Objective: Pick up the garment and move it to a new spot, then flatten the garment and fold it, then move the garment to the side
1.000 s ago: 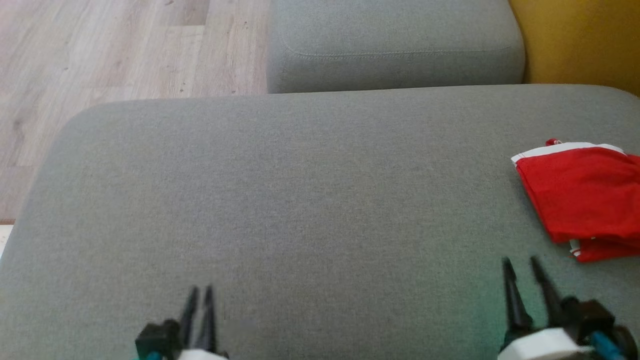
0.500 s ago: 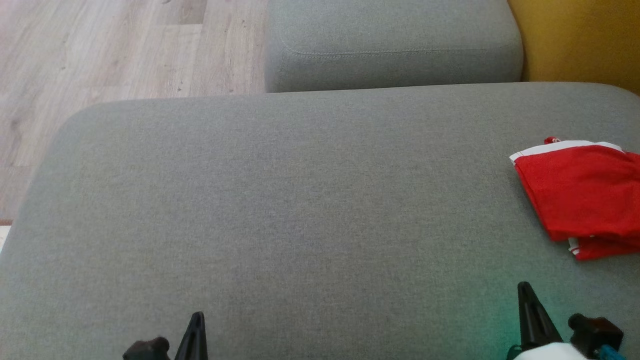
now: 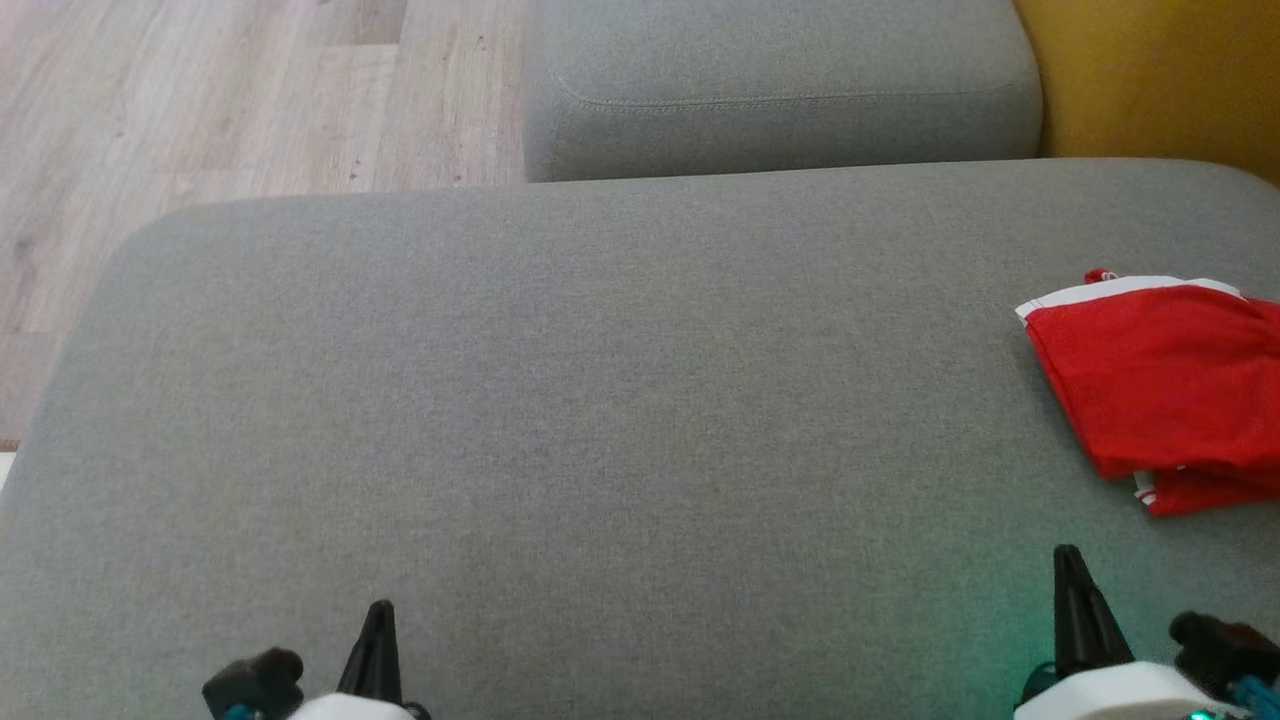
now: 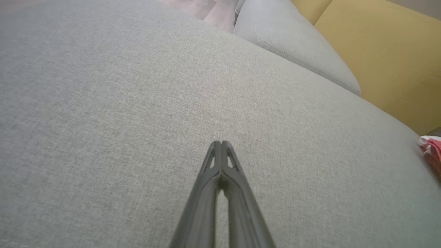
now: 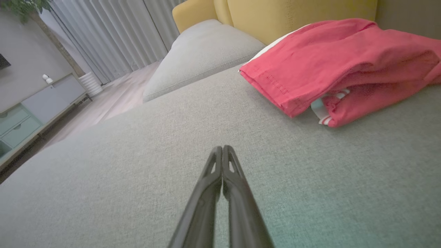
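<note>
The grey cushion [image 3: 600, 400] and red garment [image 3: 1160, 380] are overlooked from above in the head view and skimmed low in both wrist views.

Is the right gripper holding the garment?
No, the right gripper is shut on nothing over the cushion, and the folded garment lies apart from it.

A home living room is indicated: a grey sofa [image 3: 600, 400] with yellow back cushions [image 5: 293, 13] is set on a wood-plank floor [image 3: 200, 100], long pleated curtains [image 5: 110, 31] are hung, and a low cabinet [image 5: 38, 103] is placed by a plant [image 5: 24, 7].
</note>
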{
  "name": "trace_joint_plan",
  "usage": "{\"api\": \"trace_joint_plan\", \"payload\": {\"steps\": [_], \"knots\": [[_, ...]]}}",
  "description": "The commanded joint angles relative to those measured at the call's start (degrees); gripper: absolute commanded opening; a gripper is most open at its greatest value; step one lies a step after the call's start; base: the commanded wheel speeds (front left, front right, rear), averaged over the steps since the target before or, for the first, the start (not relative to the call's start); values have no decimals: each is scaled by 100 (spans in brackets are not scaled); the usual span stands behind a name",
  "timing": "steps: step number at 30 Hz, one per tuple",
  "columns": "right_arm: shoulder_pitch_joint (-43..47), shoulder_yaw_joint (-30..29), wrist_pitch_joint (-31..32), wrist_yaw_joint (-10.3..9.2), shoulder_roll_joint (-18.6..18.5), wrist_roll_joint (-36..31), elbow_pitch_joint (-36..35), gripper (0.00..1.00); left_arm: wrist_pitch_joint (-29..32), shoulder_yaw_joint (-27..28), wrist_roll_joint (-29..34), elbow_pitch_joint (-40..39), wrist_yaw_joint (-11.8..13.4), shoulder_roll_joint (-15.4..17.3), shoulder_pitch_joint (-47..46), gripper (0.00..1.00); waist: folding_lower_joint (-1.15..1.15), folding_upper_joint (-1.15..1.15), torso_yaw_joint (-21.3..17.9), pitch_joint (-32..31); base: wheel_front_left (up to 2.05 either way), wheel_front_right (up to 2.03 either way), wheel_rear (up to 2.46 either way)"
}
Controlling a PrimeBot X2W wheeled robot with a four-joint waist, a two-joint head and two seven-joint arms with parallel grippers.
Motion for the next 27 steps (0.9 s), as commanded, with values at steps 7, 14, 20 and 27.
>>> {"api": "trace_joint_plan", "payload": {"steps": [7, 14, 20, 27], "knots": [[-355, -44, 154, 12, -17, 634, -227, 0, 110, 183, -588, -149, -142, 82, -357, 0, 0, 0, -19, 16, 0, 0, 0], [-434, -68, 269, 14, -19, 1134, -251, 0, 208, 280, -1057, -156, -235, 96, -450, 0, 0, 0, -36, 31, 0, 0, 0], [-503, -89, 368, 16, -21, 1564, -271, 0, 295, 367, -1458, -159, -314, 106, -531, 0, 0, 0, -51, 44, 0, 0, 0], [-572, -110, 466, 18, -24, 1994, -290, 0, 384, 456, -1857, -160, -394, 114, -613, 0, 0, 0, -66, 57, 0, 0, 0]]}}
